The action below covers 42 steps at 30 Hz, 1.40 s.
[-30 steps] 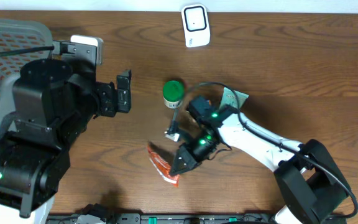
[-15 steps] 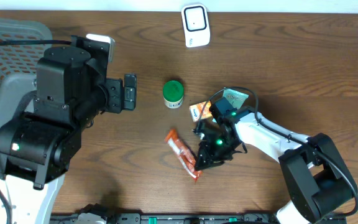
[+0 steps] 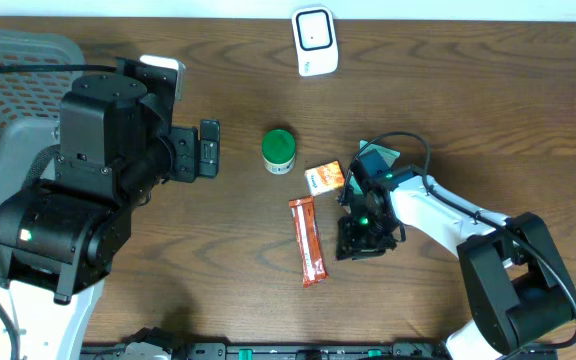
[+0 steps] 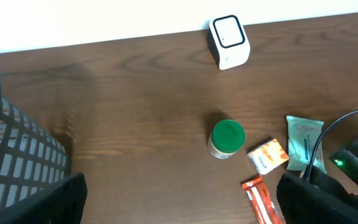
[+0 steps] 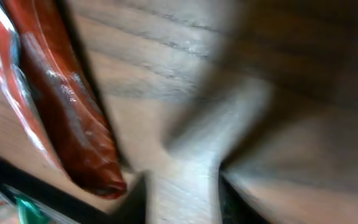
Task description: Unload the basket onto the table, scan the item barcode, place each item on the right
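Red wrapper marks the item: a long snack bar [image 3: 309,241] lies flat on the wooden counter [image 3: 488,110], closest to the robot's side, its length running front to back. Just right of it the right tool [image 3: 356,246] points down at the wood. It has no hold of the bar, since a strip of bare counter shows between them from overhead. Its wrist view is too blurred to tell how far the jaws stand apart and shows only the red wrapper along the left edge. Farther back, a small orange packet [image 3: 325,177] lies near the bar's far end, with a teal sachet [image 3: 378,157] beside it, partly under the right arm's cable. A green-lidded jar [image 3: 279,149] stands upright to the left of the packet. Level with the jar, the left tool [image 3: 208,148] hangs wide open and empty. A white scanner [image 3: 314,41] stands at the counter's far edge, well apart from the bar.
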{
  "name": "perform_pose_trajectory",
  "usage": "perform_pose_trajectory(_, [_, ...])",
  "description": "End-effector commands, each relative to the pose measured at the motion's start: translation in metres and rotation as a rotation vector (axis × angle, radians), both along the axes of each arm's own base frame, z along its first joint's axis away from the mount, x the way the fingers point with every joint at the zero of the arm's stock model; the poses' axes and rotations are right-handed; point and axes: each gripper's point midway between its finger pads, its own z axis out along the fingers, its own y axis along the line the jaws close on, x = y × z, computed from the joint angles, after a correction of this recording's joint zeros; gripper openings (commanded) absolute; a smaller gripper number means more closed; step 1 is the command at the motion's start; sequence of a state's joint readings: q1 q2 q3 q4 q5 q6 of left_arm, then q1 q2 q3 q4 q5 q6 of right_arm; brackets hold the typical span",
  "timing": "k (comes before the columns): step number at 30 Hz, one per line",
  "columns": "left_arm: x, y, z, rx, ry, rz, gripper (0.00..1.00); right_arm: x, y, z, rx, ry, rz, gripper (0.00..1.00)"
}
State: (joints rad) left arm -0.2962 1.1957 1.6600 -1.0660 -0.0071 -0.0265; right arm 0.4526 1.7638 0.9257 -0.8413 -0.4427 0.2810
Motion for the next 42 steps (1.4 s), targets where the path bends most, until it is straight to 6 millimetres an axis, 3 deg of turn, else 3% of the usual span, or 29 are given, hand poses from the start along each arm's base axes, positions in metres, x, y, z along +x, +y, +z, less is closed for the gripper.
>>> perform_pose_trajectory(1, [0.001, 0.004, -0.001, 0.005, 0.001, 0.018, 0.98, 0.020, 0.000, 0.013, -0.021, -0.053, -0.015, 0.01])
perform_pose_trajectory(8, [0.001, 0.004, -0.002, 0.005, 0.003, 0.018, 0.98, 0.039, 0.019, 0.038, 0.006, -0.108, -0.007, 0.01])
perform_pose_trajectory(16, [0.001, 0.004, -0.002, 0.005, 0.004, 0.018, 0.98, 0.021, 0.051, 0.040, 0.046, -0.127, 0.091, 0.01])
perform_pose_trajectory(22, [0.001, 0.004, -0.002, 0.005, 0.004, 0.018, 0.98, 0.023, 0.067, 0.041, 0.087, -0.167, 0.125, 0.01])
perform_pose_trajectory(31, [0.001, 0.004, -0.002, 0.005, 0.004, 0.018, 0.98, 0.020, 0.077, 0.016, 0.057, -0.155, 0.149, 0.01])
perform_pose_trajectory(37, [0.001, 0.004, -0.002, 0.005, 0.004, 0.018, 0.98, 0.015, 0.066, -0.013, -0.064, -0.093, 0.092, 0.01])
perform_pose_trajectory(42, [0.001, 0.004, -0.002, 0.005, 0.004, 0.018, 0.98, 0.012, 0.063, -0.007, -0.070, -0.079, 0.092, 0.01])
